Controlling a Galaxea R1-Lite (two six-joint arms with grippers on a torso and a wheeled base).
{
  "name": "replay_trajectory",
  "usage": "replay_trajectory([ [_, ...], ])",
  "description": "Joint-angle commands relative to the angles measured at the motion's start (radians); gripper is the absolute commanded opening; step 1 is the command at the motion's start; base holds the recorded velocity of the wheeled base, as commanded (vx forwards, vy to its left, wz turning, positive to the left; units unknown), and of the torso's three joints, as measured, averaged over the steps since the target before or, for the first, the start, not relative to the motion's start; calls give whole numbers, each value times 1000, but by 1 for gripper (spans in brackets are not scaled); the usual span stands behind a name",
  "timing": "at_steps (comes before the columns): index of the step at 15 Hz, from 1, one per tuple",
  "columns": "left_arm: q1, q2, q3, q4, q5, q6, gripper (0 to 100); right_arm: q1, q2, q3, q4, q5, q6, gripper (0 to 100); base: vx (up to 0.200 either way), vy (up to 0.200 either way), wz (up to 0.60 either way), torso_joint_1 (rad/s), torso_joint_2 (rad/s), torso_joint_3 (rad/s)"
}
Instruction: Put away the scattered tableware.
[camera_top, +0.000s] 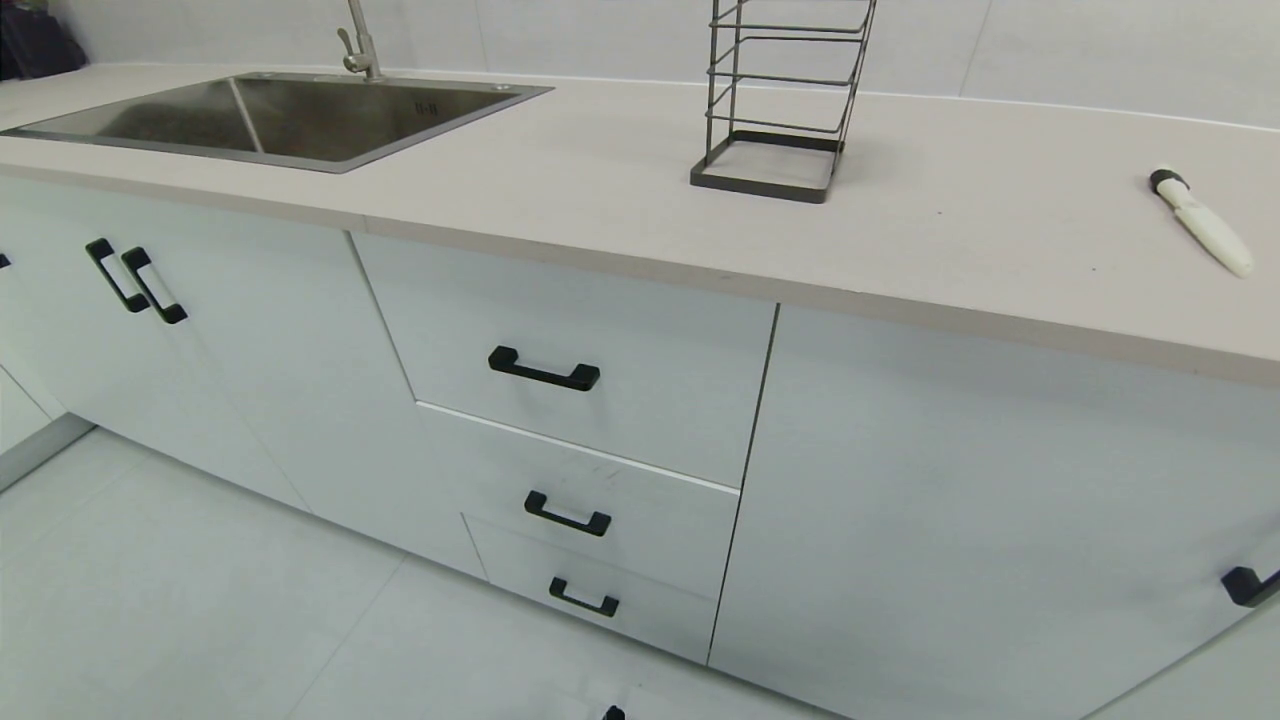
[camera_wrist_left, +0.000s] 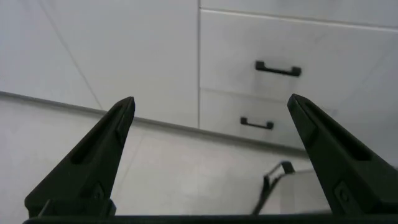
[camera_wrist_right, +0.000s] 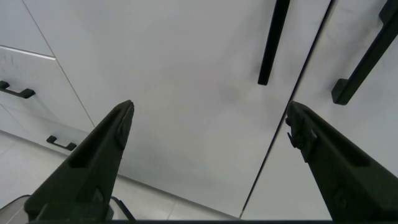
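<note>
Cream-white utensil with a black end, lying on the pale bench well right of the dark wire rack; left hand and right hand, both spread and empty, face the white cabinet fronts, so reaching up to it seems next.

Cream utensil with black end, dark grey rack, beige countertop, white drawers, black handles
</note>
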Motion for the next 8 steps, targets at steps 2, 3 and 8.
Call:
replay_trajectory([
  [2,78,-94,5,0,10,47,100,0,0,0,0,1,0,100,0,0,0,0,0,0],
  [3,77,-94,5,3,7,36,100,0,2,0,0,0,0,100,0,0,0,0,0,0],
  [8,77,-93,5,60,-15,-63,100,0,2,0,0,0,0,100,0,0,-120,1,0,0],
])
